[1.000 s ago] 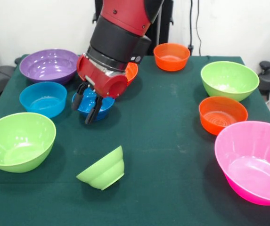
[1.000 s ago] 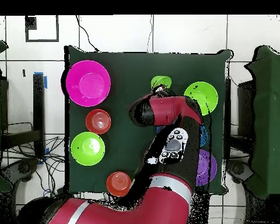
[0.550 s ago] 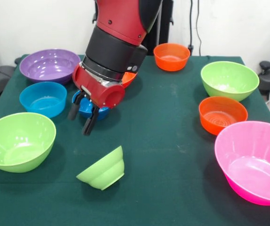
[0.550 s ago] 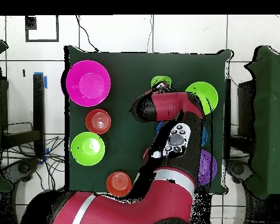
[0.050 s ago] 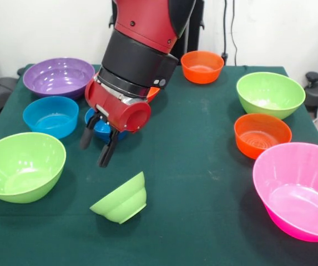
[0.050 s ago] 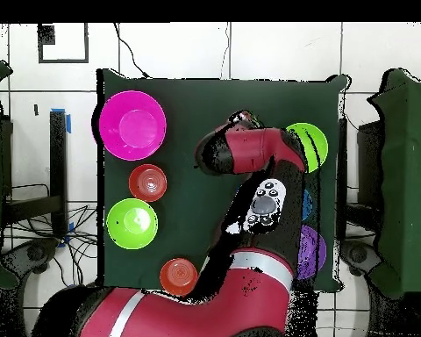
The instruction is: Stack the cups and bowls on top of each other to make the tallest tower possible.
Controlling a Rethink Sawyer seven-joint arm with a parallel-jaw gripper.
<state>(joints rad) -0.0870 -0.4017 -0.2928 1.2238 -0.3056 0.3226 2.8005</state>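
Observation:
My gripper point(image 5: 95, 151) hangs open and empty well above the cloth, in front of a small blue bowl point(image 5: 99, 129) that it partly hides. A small lime green bowl point(image 5: 121, 200) lies tipped on its side a short way nearer than the fingertips, not touching them. To the left sit a blue bowl point(image 5: 51, 115), a purple bowl point(image 5: 59, 76) and a large lime green bowl point(image 5: 21, 166). An orange bowl point(image 5: 154, 90) peeks out behind the arm. No tower is in view; each bowl sits alone. In the overhead view the arm point(image 6: 249, 158) covers the small bowls.
On the right are a green bowl point(image 5: 269, 93), an orange bowl point(image 5: 261, 134) and a big pink bowl point(image 5: 297, 188); another orange bowl point(image 5: 202, 65) is at the far edge. The overhead view shows the pink bowl point(image 6: 132, 125), orange bowls point(image 6: 148, 182) point(image 6: 178, 276) and green bowl point(image 6: 132, 223).
The gripper has moved off the small blue bowl toward the near side, closer to the tipped green bowl, staying open. The bowls have not moved.

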